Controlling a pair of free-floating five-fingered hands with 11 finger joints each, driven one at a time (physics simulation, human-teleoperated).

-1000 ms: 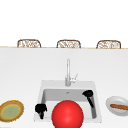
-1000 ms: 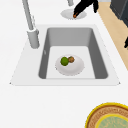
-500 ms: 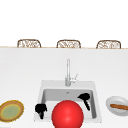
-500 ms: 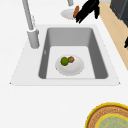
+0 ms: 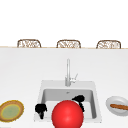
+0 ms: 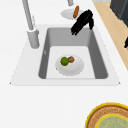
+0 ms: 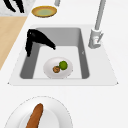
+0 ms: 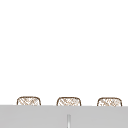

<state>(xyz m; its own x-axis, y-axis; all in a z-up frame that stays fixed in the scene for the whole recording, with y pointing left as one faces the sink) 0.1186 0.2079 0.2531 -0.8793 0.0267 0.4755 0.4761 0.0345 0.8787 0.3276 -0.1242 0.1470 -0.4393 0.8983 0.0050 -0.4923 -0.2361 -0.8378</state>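
Observation:
My right hand [image 5: 79, 100] hangs over the right end of the sink [image 5: 93, 86], open, with straight fingers slanting down into the basin. It holds nothing in the left side view [image 6: 82, 21] or the right side view [image 7: 37, 41]. On the basin floor below it sits a white plate [image 6: 75, 68] carrying a green lime [image 6: 64, 61] and a small brown piece [image 6: 71, 59]; the plate [image 7: 48, 67] and lime [image 7: 63, 65] also appear from the right. My left hand [image 5: 40, 109] floats at the sink's front left corner, fingers hanging loose, also seen from the right [image 7: 15, 6].
A tall faucet [image 5: 68, 72] stands behind the basin. A yellow-rimmed plate [image 5: 11, 110] lies on the counter to the left, and a white plate [image 5: 111, 101] with a sausage [image 5: 119, 106] to the right. A big red ball [image 5: 67, 115] covers the sink's front middle. Three chair backs [image 8: 69, 101] line the far edge.
My right hand has come down and slightly left, from above the sink's right rim to over the basin. The left hand has stayed put.

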